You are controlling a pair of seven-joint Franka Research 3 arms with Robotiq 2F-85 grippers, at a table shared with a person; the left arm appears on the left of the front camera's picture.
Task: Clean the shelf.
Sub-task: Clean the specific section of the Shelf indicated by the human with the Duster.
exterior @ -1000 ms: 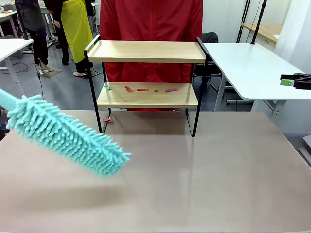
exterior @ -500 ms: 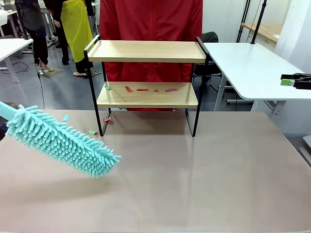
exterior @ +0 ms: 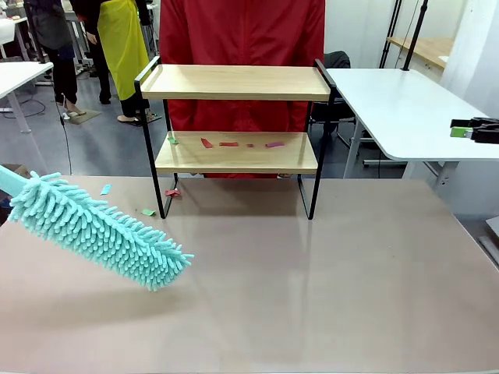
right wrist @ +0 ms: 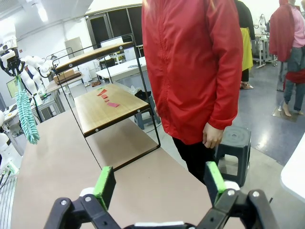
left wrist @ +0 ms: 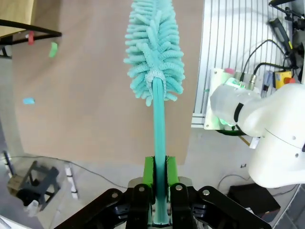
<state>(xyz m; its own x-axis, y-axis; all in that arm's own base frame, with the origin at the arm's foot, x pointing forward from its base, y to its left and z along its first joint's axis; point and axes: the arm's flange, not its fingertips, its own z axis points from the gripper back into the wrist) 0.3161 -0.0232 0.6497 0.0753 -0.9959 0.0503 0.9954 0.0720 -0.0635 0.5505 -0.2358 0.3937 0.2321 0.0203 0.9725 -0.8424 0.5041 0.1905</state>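
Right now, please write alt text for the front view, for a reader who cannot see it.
A teal fluffy duster hangs tilted over the brown table, left of a two-tier wooden shelf whose lower board holds red scraps.

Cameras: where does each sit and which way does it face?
Front view: fixed on the robot's side, facing across the table at the shelf and person; duster at left.
Left wrist view: looks along left jaws, shut on the duster's handle, over the table.
Right wrist view: looks along open right jaws toward shelf and person.
All three share the duster.
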